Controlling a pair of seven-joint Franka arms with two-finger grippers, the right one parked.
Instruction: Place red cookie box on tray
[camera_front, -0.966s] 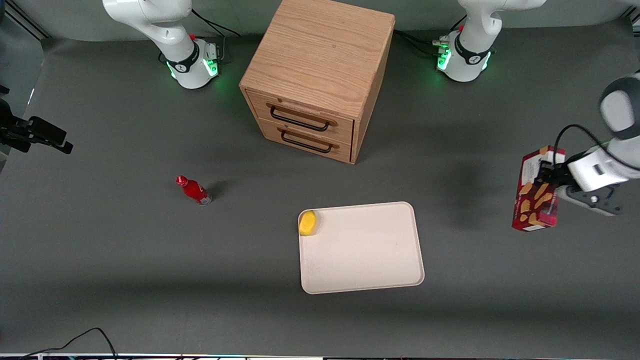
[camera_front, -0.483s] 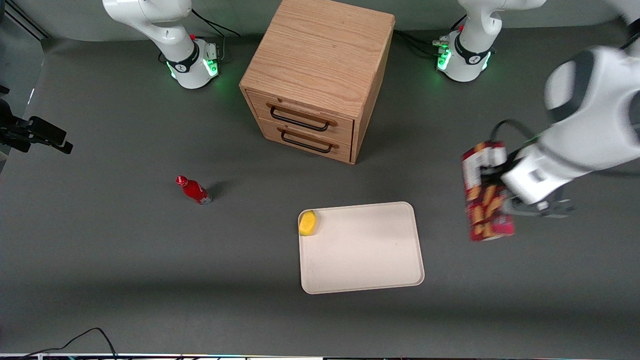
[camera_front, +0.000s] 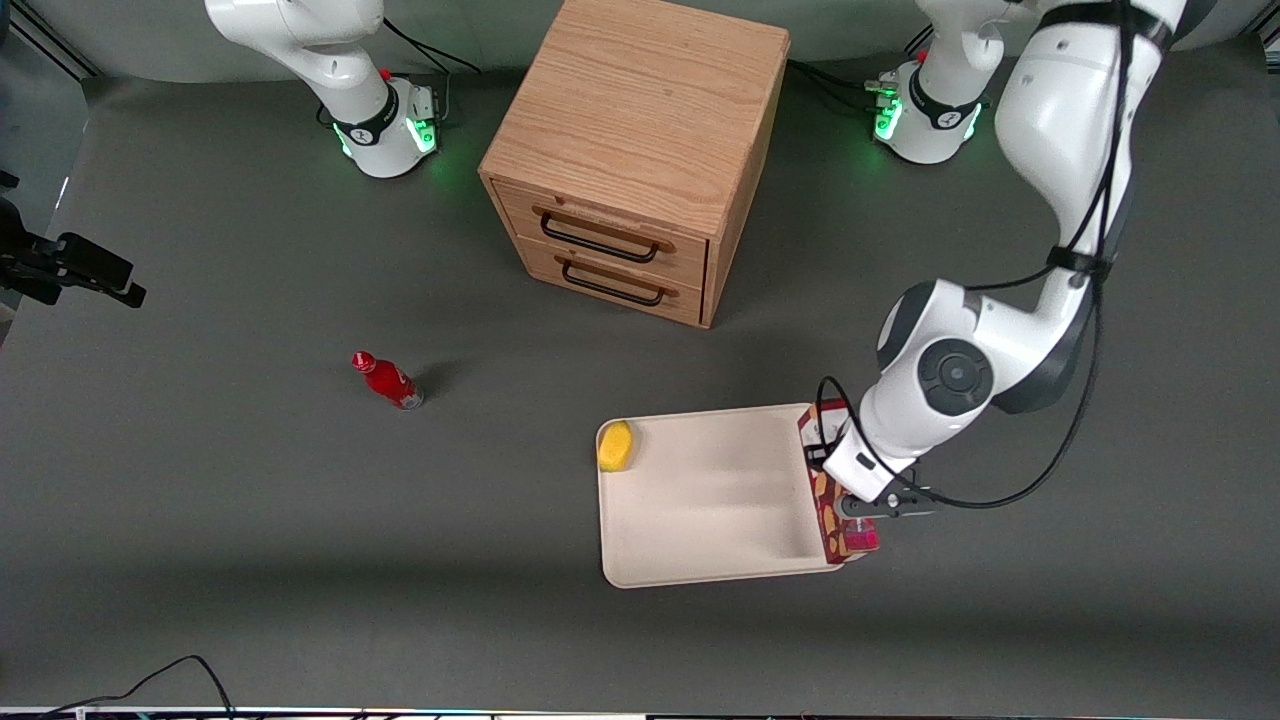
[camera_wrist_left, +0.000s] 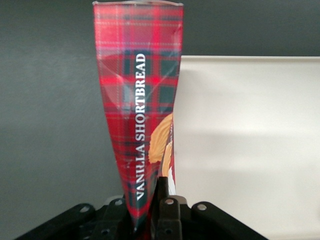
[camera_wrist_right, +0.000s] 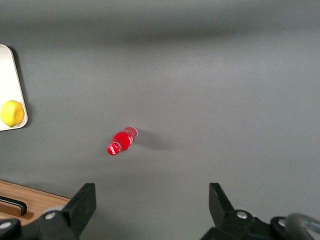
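Red cookie box (camera_front: 832, 500) clamped in gripper (camera_front: 858, 508) over tray (camera_front: 700, 500) edge.

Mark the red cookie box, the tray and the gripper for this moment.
red cookie box (camera_wrist_left: 135, 115): left wrist view, on its tartan side panel.
tray (camera_front: 700, 500): front view, on its bare floor.
gripper (camera_front: 868, 508): front view, between the fingertips, shut on the box over the tray's edge.

Your gripper (camera_front: 868, 507) sits at the tray's (camera_front: 700, 560) working-arm edge, and its wrist hides much of the red cookie box (camera_front: 829, 500). In the wrist view the red cookie box's gripped end sits between the fingers, at the bottom of the frame.
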